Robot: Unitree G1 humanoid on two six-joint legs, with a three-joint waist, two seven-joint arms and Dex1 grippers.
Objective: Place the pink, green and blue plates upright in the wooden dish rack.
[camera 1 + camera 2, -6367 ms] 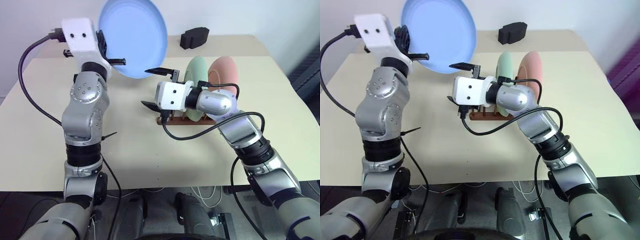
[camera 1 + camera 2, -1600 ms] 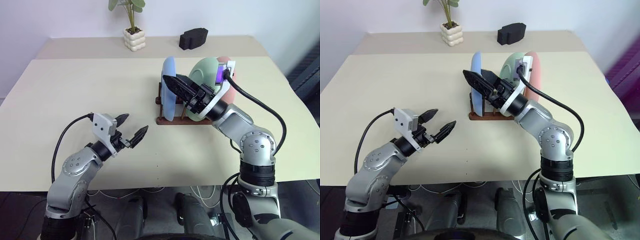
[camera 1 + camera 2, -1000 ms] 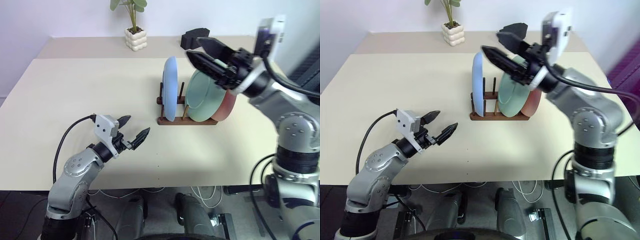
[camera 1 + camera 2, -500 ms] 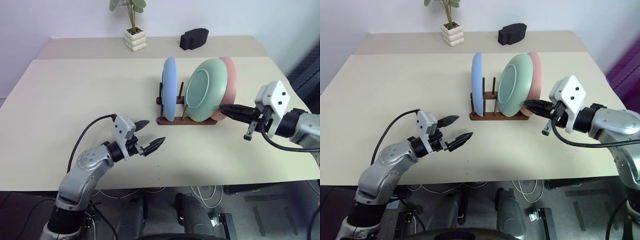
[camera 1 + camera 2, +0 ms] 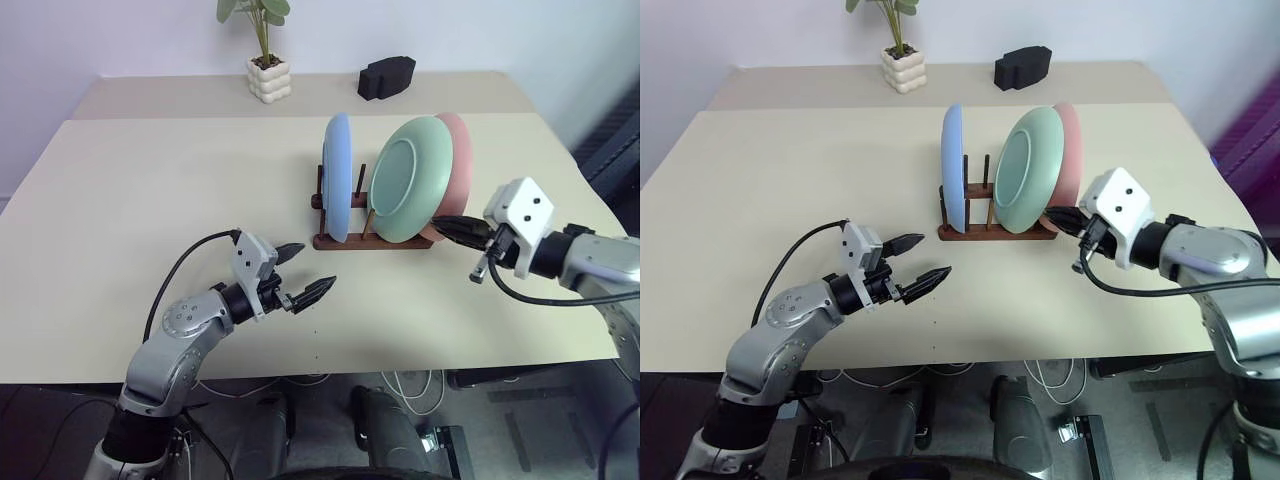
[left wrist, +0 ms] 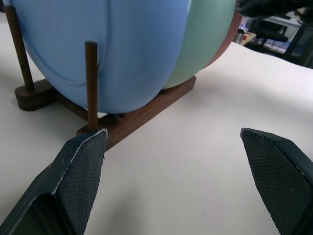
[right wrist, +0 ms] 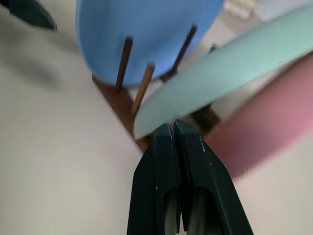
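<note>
With all three plates in the wooden dish rack [image 5: 372,240], the closed right hand [image 5: 447,224] should nudge the tilted green plate [image 5: 412,180] gently toward 9 o'clock, while the left hand [image 5: 305,274], fingers apart, waits at 7 o'clock.

Smooth matt plastic-looking blue plate [image 5: 337,177], green plate [image 5: 412,180] and pink plate [image 5: 461,150], dark polished wooden dish rack [image 6: 132,120], matt cream table [image 5: 150,190], cross-hatched black rubbery fingers [image 6: 83,171] on left gripper [image 5: 302,275]
</note>
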